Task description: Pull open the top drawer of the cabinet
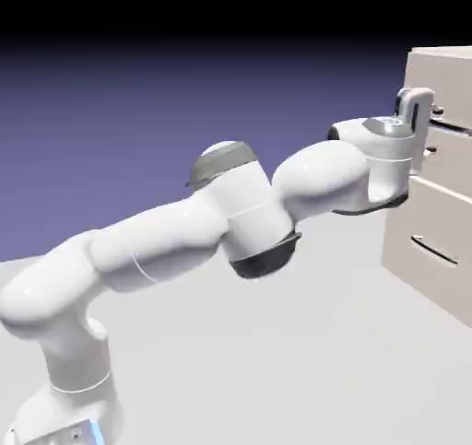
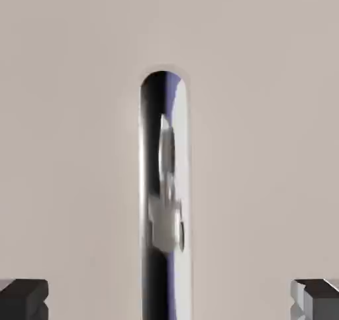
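Cabinet first: the tall boxy beige cabinet (image 1: 442,185) stands at the exterior view's right edge, only partly in frame, on the pale grey table (image 1: 277,360). Its top drawer (image 1: 452,98), the upper flat beige panel, sits at the cabinet's upper part above the lower identical drawer (image 1: 433,250), whose thin dark bar handle shows plainly. Whether the upper panel is flush or ajar I cannot tell. The white jointed arm (image 1: 184,231) reaches across toward the cabinet, and its two-finger gripper (image 1: 426,125) is level with the top drawer, right at that drawer's front; contact cannot be judged from here.

In the hand view, the beige drawer front (image 2: 265,113) fills the frame. The shiny dark bar handle (image 2: 155,146) crosses it as an upright stripe in this rolled view, running from well above the middle to the bottom edge and mirroring a pale reflection. The two grey fingertips (image 2: 23,299) sit far apart in the bottom corners, one either side of the handle, clear of it, jaws spread wide and clamped on nothing.
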`<state>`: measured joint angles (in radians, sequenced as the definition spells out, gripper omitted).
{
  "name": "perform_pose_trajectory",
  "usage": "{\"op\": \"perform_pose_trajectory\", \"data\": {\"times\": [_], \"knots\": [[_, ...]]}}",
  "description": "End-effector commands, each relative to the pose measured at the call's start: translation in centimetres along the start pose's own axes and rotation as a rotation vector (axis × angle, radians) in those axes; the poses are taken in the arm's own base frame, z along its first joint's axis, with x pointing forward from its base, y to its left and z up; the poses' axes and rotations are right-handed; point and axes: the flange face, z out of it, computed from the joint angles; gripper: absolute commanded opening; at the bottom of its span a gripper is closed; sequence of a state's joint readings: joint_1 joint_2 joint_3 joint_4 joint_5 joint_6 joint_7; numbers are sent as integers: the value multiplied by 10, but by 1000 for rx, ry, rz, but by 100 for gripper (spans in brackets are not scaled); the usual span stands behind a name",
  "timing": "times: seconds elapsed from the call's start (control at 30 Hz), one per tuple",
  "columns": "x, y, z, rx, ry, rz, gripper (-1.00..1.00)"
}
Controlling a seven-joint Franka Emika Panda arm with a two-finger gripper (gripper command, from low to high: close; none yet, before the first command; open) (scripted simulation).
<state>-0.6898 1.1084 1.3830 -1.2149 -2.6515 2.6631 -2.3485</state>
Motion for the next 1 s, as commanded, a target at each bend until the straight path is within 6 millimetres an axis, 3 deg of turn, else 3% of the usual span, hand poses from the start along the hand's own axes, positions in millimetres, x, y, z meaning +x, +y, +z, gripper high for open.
{"op": "perform_pose_trajectory", "data": {"times": [0.0, 0.33, 0.37, 0.63, 0.97], "knots": [[-2, -1, 5, 0, -2, 1, 0], [2, 2, 45, -1, 2, -1, 0], [2, 2, 45, -1, 2, -1, -100], [2, 1, 21, -1, 2, -1, -100], [2, 1, -33, -1, 2, -1, -100]]}}
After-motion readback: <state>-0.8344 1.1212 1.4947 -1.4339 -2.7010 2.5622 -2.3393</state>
